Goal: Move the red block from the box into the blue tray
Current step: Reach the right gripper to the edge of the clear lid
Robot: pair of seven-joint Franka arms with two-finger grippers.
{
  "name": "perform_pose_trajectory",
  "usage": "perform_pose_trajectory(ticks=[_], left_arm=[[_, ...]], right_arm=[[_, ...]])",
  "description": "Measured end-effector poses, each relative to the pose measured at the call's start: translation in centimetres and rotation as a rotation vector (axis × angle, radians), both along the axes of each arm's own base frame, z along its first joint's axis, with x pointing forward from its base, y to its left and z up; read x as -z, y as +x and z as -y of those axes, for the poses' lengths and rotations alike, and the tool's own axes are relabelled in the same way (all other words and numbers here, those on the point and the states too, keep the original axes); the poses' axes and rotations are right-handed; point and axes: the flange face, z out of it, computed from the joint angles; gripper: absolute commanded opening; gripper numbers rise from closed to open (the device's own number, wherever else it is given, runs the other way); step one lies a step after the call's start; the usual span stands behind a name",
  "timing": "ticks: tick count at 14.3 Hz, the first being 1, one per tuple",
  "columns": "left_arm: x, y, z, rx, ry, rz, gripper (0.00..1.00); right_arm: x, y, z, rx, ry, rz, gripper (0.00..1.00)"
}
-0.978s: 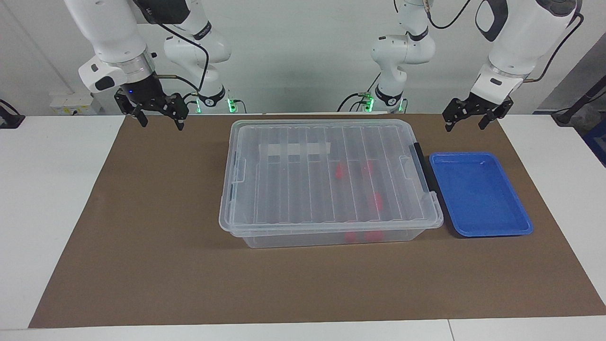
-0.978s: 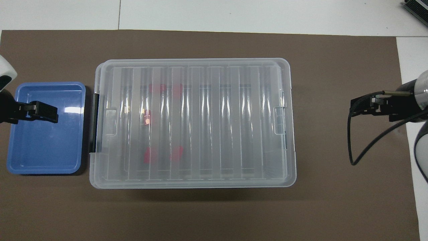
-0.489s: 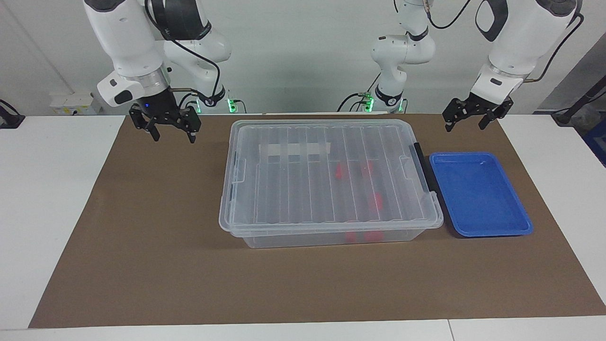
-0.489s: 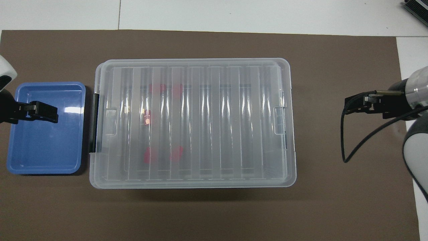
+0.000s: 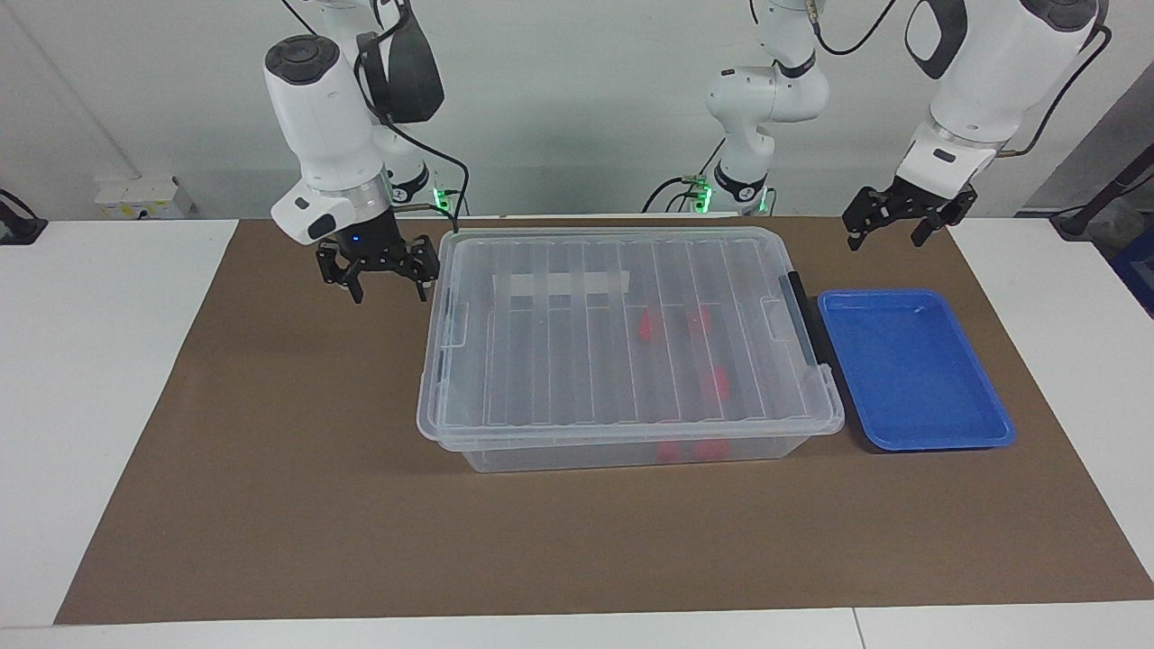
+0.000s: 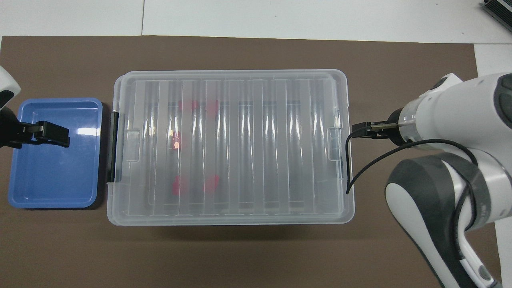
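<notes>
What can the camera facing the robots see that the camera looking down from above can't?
Only the facing view shows the right hand, open, up in the air by the box's corner, and the open left hand whole, with both arms reaching up behind. Only the overhead view shows the left hand sitting over the blue tray. Both show the closed clear box with red blocks inside, the empty blue tray and the brown mat.

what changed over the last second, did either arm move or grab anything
The right hand came in from the right arm's end of the table toward the box and lower, open, now beside the box's end without the black handle. It took hold of nothing. The left hand waits open near the blue tray, unmoved. Box, lid, tray and the red blocks inside stayed put.
</notes>
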Motion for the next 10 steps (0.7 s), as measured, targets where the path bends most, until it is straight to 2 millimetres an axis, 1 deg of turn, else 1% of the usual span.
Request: perform_pose_trajectory(ticks=[2,6,8,10], left_arm=[[0.1,0.0,0.0,-0.001,0.0,-0.002,1.0],[0.1,0.0,0.0,-0.005,0.0,0.001,1.0],[0.1,0.0,0.0,-0.006,0.0,0.001,1.0],[0.1,0.0,0.0,-0.006,0.0,0.001,1.0]], right_arm=[[1.7,0.2,-0.5,-0.008,0.004,0.015,0.95],[4.8,1.4,-1.6,0.009,0.015,0.029,0.95],[5.7,1.6,-2.5,0.013,0.018,0.026,0.95],[5.9,1.6,-2.5,0.016,0.017,0.023,0.95]])
